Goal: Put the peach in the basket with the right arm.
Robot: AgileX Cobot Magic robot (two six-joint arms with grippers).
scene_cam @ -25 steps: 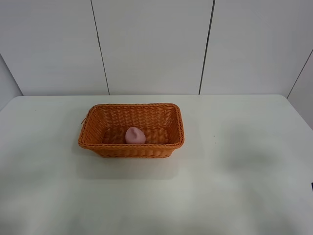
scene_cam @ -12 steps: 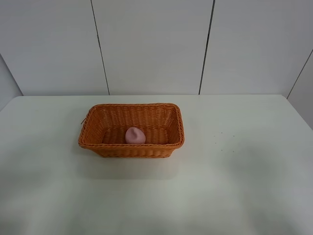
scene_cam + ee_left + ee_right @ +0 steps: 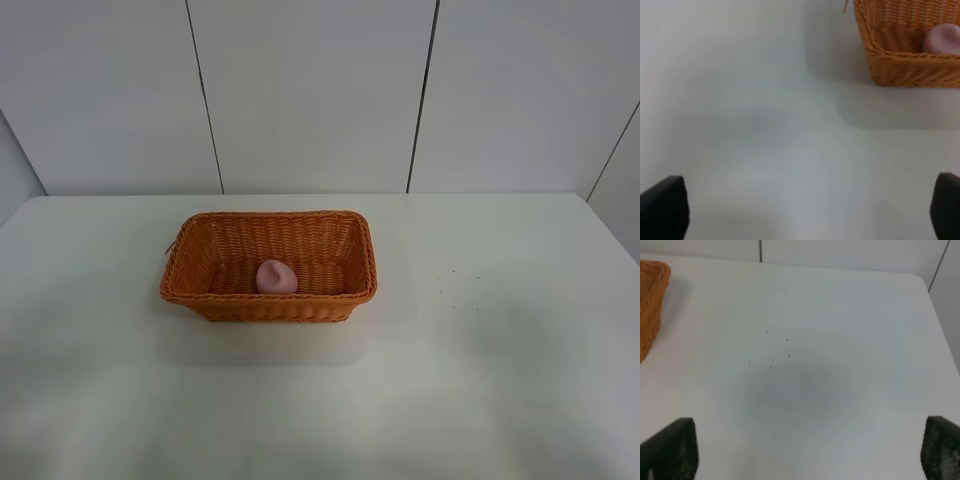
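**Peach at rest in basket; dark tip gone from frame edge**

Gone from the high view's 4 o'clock edge is a dark tip seen a second ago. A white worktop (image 3: 500, 380) is backed by pale panelled walls (image 3: 310, 90). Left tool (image 3: 800, 210) and right tool (image 3: 805, 455) are spread wide, holding nothing. The peach (image 3: 277, 277) lies inside the basket (image 3: 195, 250). Small dark specks (image 3: 767, 347) are clearest in the right wrist view.

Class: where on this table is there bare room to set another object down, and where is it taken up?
Bare tabletop lies right of the basket, left of it, and along the near edge. Only the basket is occupied: the peach sits on its floor.
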